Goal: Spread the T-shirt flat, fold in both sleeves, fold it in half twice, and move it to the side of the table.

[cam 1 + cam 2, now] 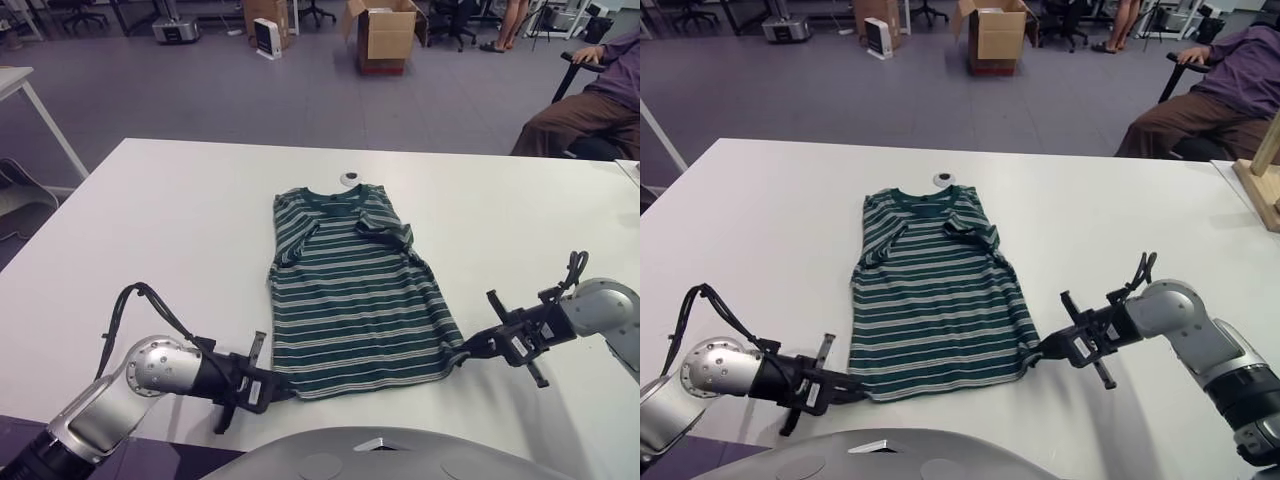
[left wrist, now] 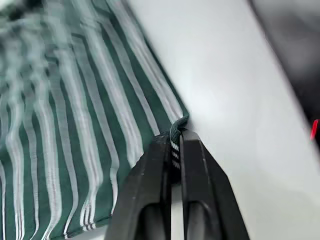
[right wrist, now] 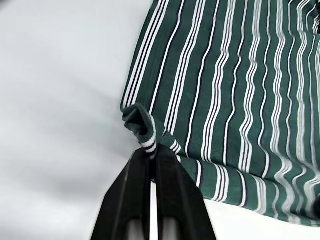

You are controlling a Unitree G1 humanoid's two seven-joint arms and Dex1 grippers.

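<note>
A green T-shirt with white stripes [image 1: 345,290] lies on the white table [image 1: 170,230], collar at the far end, both sleeves folded in over the chest. My left gripper [image 1: 275,385] is shut on the near left hem corner [image 2: 176,134]. At the near right hem corner [image 3: 142,127], my right gripper [image 1: 468,350] is shut on the cloth, which bunches between its fingers. Both hem corners sit low at the table surface near the front edge.
A small round object [image 1: 349,179] lies just beyond the collar. Bare table stretches to the left and right of the shirt. A wooden stand [image 1: 1262,190] is at the far right. Behind the table are a cardboard box [image 1: 385,35] and a seated person [image 1: 590,100].
</note>
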